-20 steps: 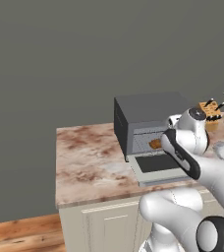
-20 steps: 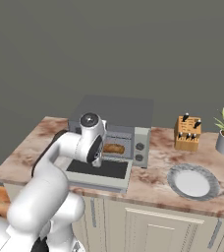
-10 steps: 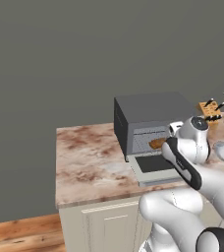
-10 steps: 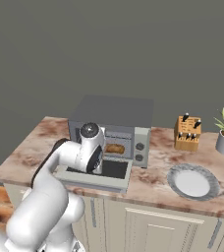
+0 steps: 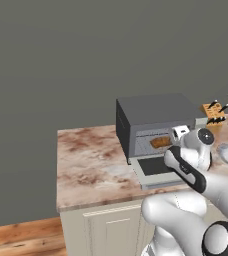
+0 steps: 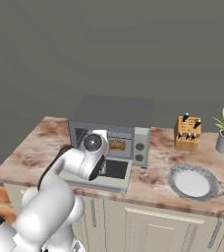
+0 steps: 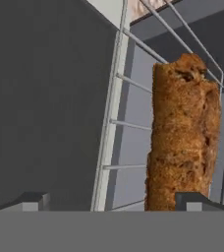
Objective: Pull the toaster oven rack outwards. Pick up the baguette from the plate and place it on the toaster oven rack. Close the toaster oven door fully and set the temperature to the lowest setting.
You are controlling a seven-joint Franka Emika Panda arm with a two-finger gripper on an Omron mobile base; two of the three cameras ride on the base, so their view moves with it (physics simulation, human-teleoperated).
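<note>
The bread [image 7: 182, 138] now lies on the wire rack [image 7: 115, 147] inside the oven [image 5: 156, 120], near the middle of the rack and close to its front edge. The plate [image 6: 192, 182] sits bare near the front right corner of the counter [image 5: 91, 160], with nothing on it.

The gripper [image 7: 114, 202] hangs just in front of the open oven, above the door [image 6: 109, 174], which lies flat and open toward the counter's front edge. Its two dark fingers stand wide apart and hold nothing; the bread's near end is close to one finger, but I cannot tell if they touch.

The bread looks light and crusty (it would crumble if squeezed hard), so it is best left where it is.

The door is likely the next thing to handle. It is stiff and swings on a hinge at its bottom. I cannot see the bar along its far edge clearly. The small knobs [image 6: 140, 151] at the oven's right edge look smooth and tiny, so fingers could slip there.
</note>
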